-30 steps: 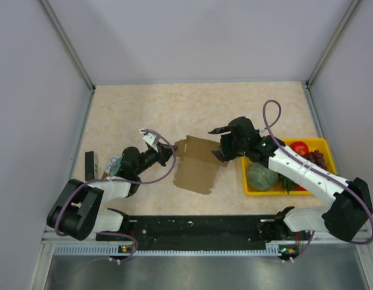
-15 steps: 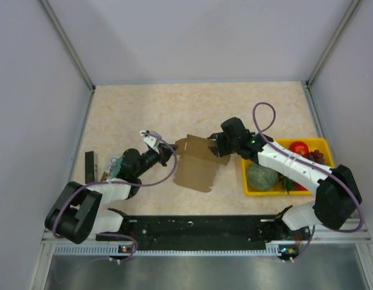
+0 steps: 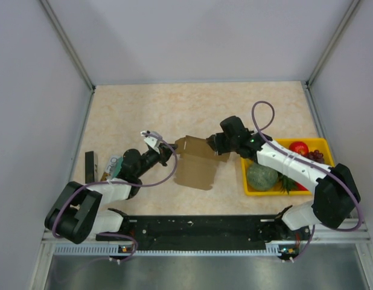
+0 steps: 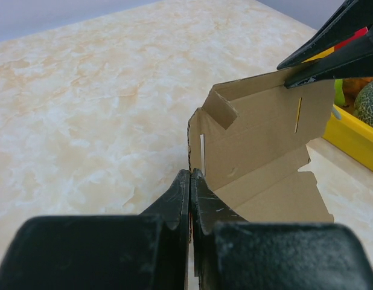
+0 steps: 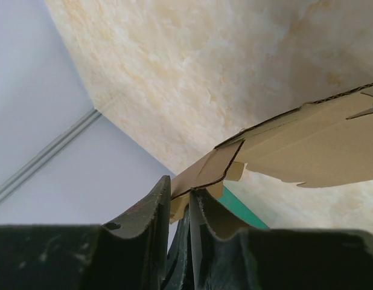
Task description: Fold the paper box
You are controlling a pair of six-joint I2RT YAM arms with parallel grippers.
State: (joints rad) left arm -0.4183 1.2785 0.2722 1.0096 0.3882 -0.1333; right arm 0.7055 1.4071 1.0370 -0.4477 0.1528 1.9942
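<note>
Since a second back, we note the right arm swung in onto the box; the left arm barely shifted. Left gripper (image 4: pixel 190 176) is pinched tight on the left edge of the paper box (image 3: pixel 195 164), mid-table, sheet part-raised. Right gripper (image 5: pixel 181 193) has narrow jaws nipping its upper right flap. Yellow tray (image 3: pixel 262 192) lies rightward, holding fruit.

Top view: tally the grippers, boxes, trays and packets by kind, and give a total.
Grippers: 2 (left gripper, right gripper)
Box: 1
Tray: 1
Packet: 1
Total: 5
</note>
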